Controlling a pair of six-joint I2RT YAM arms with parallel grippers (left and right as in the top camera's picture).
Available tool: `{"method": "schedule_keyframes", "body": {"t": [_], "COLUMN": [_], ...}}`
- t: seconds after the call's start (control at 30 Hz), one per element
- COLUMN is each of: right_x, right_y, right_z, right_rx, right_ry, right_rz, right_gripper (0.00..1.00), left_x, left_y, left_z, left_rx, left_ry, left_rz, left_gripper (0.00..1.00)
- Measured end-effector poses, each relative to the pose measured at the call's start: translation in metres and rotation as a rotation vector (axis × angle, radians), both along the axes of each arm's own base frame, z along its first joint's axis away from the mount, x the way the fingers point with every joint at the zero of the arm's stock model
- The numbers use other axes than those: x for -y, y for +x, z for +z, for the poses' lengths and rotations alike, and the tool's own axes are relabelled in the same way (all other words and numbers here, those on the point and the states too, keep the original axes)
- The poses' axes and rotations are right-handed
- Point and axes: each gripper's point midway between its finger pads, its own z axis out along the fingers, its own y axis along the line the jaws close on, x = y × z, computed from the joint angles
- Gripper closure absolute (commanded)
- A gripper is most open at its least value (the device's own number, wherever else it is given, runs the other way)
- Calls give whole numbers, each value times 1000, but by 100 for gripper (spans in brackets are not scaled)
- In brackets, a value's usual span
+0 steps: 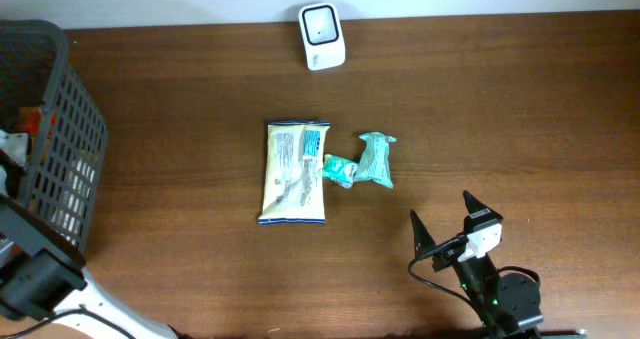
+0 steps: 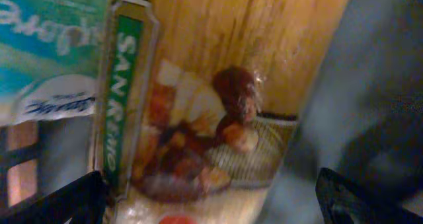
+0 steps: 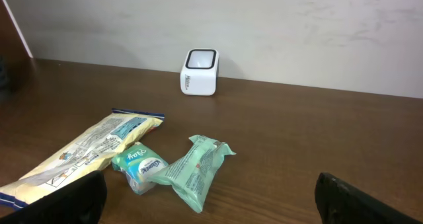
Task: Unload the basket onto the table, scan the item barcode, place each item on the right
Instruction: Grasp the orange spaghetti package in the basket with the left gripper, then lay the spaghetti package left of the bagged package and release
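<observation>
brown wood table (image 1: 520, 99), white wall (image 3: 297, 26) | left tool (image 2: 211, 201) spread | right tool (image 1: 441, 209) spread, empty

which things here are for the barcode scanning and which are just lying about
For the job, likely:
white scanner
grey basket
San Remo packet, seemingly inside it

Lying about, for now:
long yellow packet
small teal pack
green pouch
all on the table

The scanner (image 1: 322, 36) is sitting behind the large packet (image 1: 294, 172); the small packet (image 1: 340, 169) and pouch (image 1: 377, 160) are lying just right of it; the basket (image 1: 60, 139) is standing at my left.
</observation>
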Motion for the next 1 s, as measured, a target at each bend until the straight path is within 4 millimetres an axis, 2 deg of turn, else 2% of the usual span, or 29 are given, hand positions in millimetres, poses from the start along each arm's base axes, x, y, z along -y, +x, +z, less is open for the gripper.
{"method": "schedule_keyframes", "body": {"t": [0.03,0.07,0.1,0.13,0.2,0.27,0.33,0.5,0.63,0.67,0.7,0.73,0.77,0.8,0.83,0.87,0.9,0.93,1.0], "right_x": [0,0,0,0,0,0,0,0,0,0,0,0,0,0,0,0,0,0,0], "right_y": [0,0,0,0,0,0,0,0,0,0,0,0,0,0,0,0,0,0,0], "right_z": [0,0,0,0,0,0,0,0,0,0,0,0,0,0,0,0,0,0,0], "right_rx": [0,0,0,0,0,0,0,0,0,0,0,0,0,0,0,0,0,0,0], "right_ry": [0,0,1,0,0,0,0,0,0,0,0,0,0,0,0,0,0,0,0], "right_rz": [0,0,0,0,0,0,0,0,0,0,0,0,0,0,0,0,0,0,0], "right_gripper": [1,1,1,1,1,1,1,1,1,1,1,1,1,1,1,1,1,1,1], "left_x": [-1,-1,-3,-3,-6,-7,-10,-10,-6,-5,-5,-6,-5,-3,3,8,20,27,44], "left_y": [1,0,0,0,-1,0,4,4,5,6,8,11,14,15,14,12,7,3,-5], "left_z": [0,-1,-1,-2,-1,1,10,13,29,42,64,92,127,152,187,212,255,280,316], "left_rx": [2,-1,-2,-1,0,3,13,20,80,117,170,239,324,387,472,537,647,714,820], "left_ry": [2,5,9,10,17,20,40,46,38,47,72,104,144,166,193,209,236,249,253], "left_rz": [0,-4,-3,0,-4,-6,-14,-15,41,64,87,109,121,127,138,147,166,179,213], "left_gripper": [16,35,39,48,82,100,100,100,100,100,100,100,100,100,100,100,100,100,100]}}
